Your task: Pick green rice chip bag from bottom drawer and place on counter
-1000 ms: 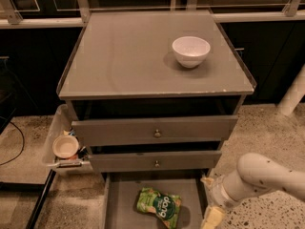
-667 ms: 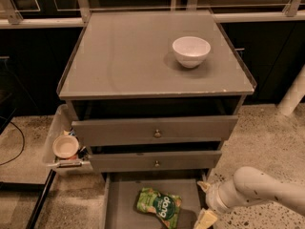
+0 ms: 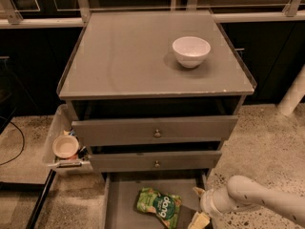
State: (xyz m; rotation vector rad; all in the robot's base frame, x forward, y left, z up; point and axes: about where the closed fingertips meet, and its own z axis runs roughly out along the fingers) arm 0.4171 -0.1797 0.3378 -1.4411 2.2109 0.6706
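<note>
Although the bottom drawer [image 3: 123,202] is pulled out and its contents are exposed, no part of the pick has been completed. The green rice chip bag [image 3: 159,207] is seen lying flat on the drawer floor, slightly right of the middle, ungrasped. The end effector [image 3: 197,205] is positioned low at the drawer's right side, just beside the bag but apart from it. Its two pale fingers [image 3: 198,220] are held apart with nothing between them. The task is therefore judged to be at its approach stage. The closing on the bag, the lift past the two upper drawers [image 3: 155,130] and the placing on the counter [image 3: 128,56] are all left to be done.

The counter is a flat grey top with a thin pale front edge, chipped in places. A white bowl [image 3: 191,51] is stood on its far right part, so the left and near areas are judged the easier landing place. At the left of the cabinet a pale tray [image 3: 53,132] holding a small bowl [image 3: 65,146] is seen. A speckled floor [image 3: 267,142] is spread around the cabinet, and dark fittings are ranged behind it.
</note>
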